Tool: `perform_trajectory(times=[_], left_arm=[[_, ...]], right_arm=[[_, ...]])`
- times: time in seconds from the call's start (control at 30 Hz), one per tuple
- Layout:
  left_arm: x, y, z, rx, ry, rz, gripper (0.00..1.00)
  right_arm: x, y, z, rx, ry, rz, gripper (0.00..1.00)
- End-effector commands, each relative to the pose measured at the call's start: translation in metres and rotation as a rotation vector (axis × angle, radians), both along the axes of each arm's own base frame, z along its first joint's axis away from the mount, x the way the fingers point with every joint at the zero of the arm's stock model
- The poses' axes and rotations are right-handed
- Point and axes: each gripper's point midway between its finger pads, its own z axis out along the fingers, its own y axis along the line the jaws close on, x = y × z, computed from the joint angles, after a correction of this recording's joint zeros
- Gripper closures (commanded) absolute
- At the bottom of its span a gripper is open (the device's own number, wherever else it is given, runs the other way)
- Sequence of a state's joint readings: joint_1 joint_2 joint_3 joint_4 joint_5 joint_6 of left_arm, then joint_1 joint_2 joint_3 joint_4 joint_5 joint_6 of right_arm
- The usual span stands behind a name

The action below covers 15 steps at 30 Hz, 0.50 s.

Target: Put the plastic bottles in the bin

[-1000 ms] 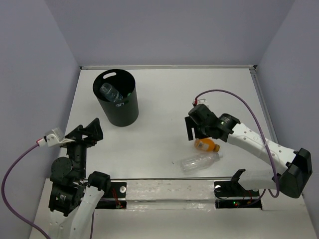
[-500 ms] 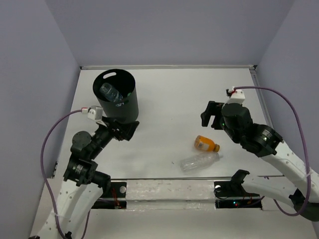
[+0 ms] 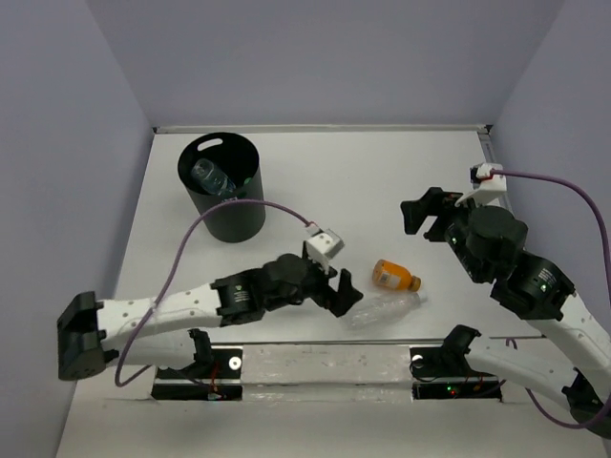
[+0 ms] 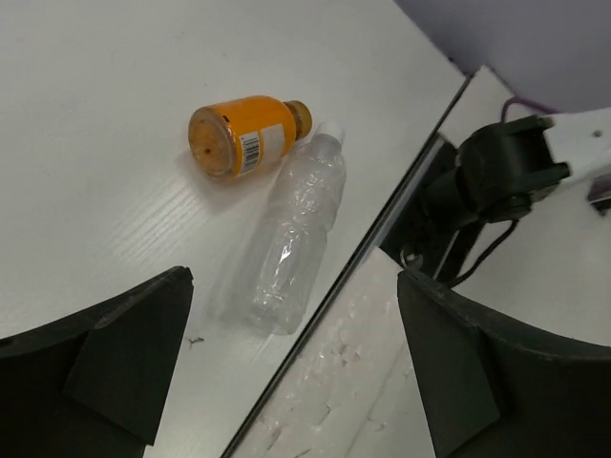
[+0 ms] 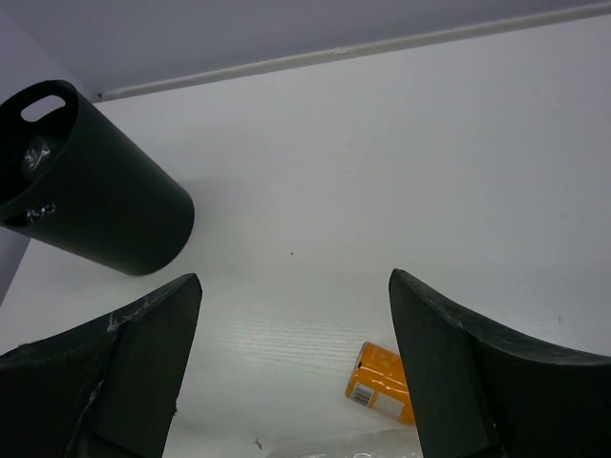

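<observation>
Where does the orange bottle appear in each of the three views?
Top external: orange bottle right of centre.
Left wrist: orange bottle upper left of centre.
Right wrist: orange bottle at bottom, right of centre.
Landmark: clear bottle beside it, top and left wrist views.

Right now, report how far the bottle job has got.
Done: one bluish bottle shows inside the bin. In hand: nothing; the left gripper hovers open beside the clear bottle, the right gripper is open and empty. Left: the clear bottle and the orange bottle, both lying on the table.
</observation>
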<state>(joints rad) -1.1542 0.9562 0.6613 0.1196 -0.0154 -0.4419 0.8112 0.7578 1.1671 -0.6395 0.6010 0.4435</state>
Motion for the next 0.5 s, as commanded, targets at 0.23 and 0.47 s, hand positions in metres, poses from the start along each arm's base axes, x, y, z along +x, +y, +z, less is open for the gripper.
perform_trajectory(times=[0.23,0.47], left_arm=[[0.002,-0.114,-0.052,0.43,-0.365,0.02,0.01],[-0.004,-0.15,-0.065,0.442,-0.403,-0.086,0.01]], right_arm=[[-0.008,-0.01,0.025,0.034,-0.112,0.015,0.17],[-0.02,-0.03,0.035,0.052,-0.165,-0.01,0.17]])
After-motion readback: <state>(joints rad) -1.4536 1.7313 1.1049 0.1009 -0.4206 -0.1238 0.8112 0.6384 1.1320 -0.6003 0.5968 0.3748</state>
